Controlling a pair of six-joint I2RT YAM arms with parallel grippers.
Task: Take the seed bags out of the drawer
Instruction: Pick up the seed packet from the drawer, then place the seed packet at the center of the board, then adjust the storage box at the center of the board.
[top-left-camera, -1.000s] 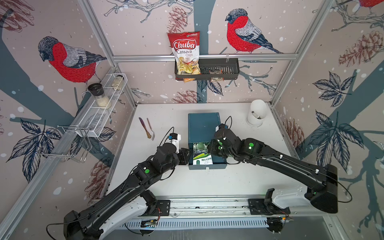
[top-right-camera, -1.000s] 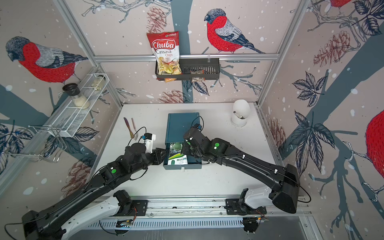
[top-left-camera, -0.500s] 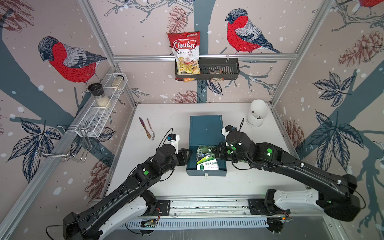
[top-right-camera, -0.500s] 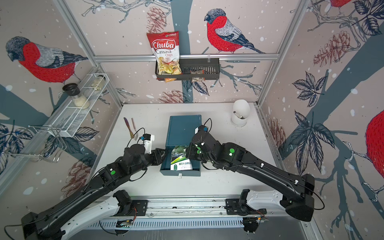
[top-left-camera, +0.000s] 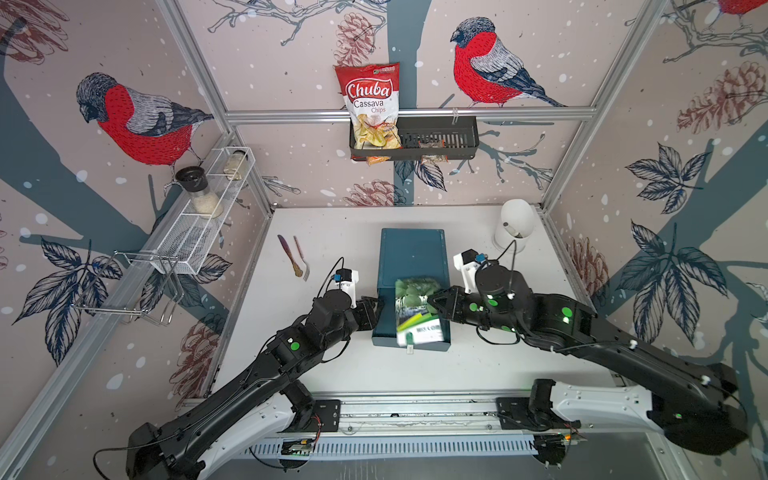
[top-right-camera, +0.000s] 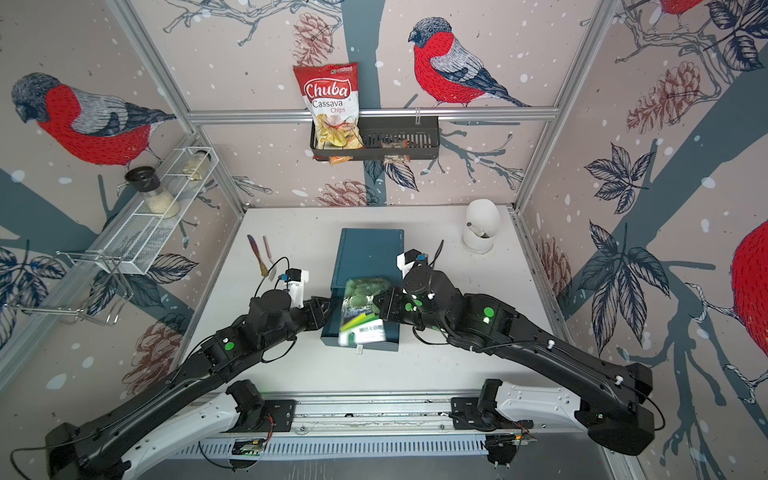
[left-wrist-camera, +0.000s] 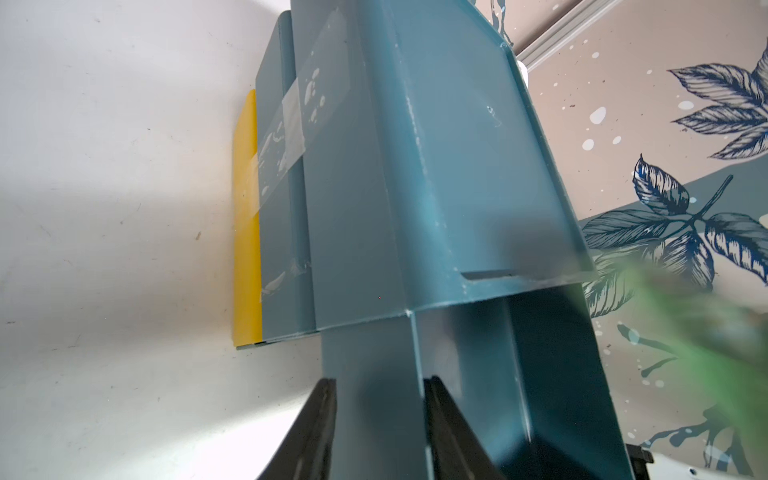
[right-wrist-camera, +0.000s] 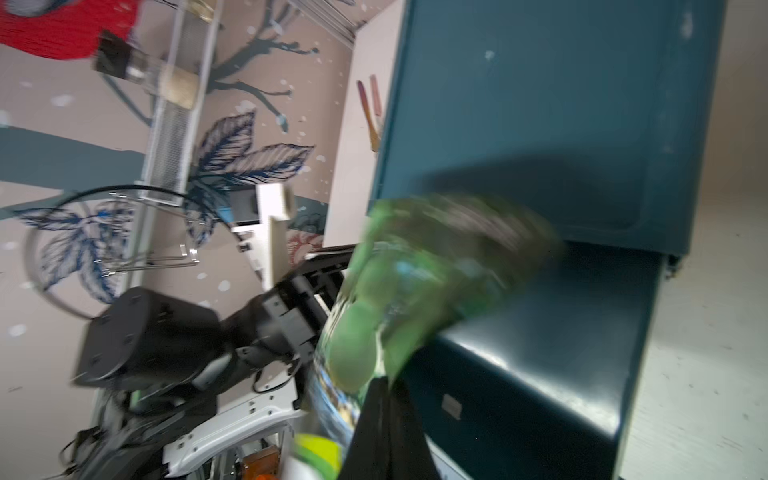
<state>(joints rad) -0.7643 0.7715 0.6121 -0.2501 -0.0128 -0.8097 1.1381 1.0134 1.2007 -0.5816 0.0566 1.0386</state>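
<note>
Green over most of its face and white at its base, the seed bag (top-left-camera: 417, 309) is seen raised higher above the drawer (top-left-camera: 384, 338) than half a second before, and the right arm is drawn back further toward its own side. The left hand (top-left-camera: 371, 313) is found where it was, at the drawer's left wall. In both top views the bag is held tilted over the open drawer, its white end overlapping the front edge of the teal box (top-left-camera: 411, 253) on the white surface (top-left-camera: 332, 224). The right hand (top-left-camera: 435, 304) is clamped on the bag's right edge, so the bag reaches from that hand toward the left arm. In the right wrist view its fingers (right-wrist-camera: 374, 432) are pressed together on the packet (right-wrist-camera: 415, 291). In the left wrist view the left hand's fingers (left-wrist-camera: 324, 419) are seen apart, with the drawer's side wall between them. The bag is smeared by motion in every view, so its print cannot be read. The drawer's inside is largely covered by it in the top views, and what lies beneath cannot be made out.
</note>
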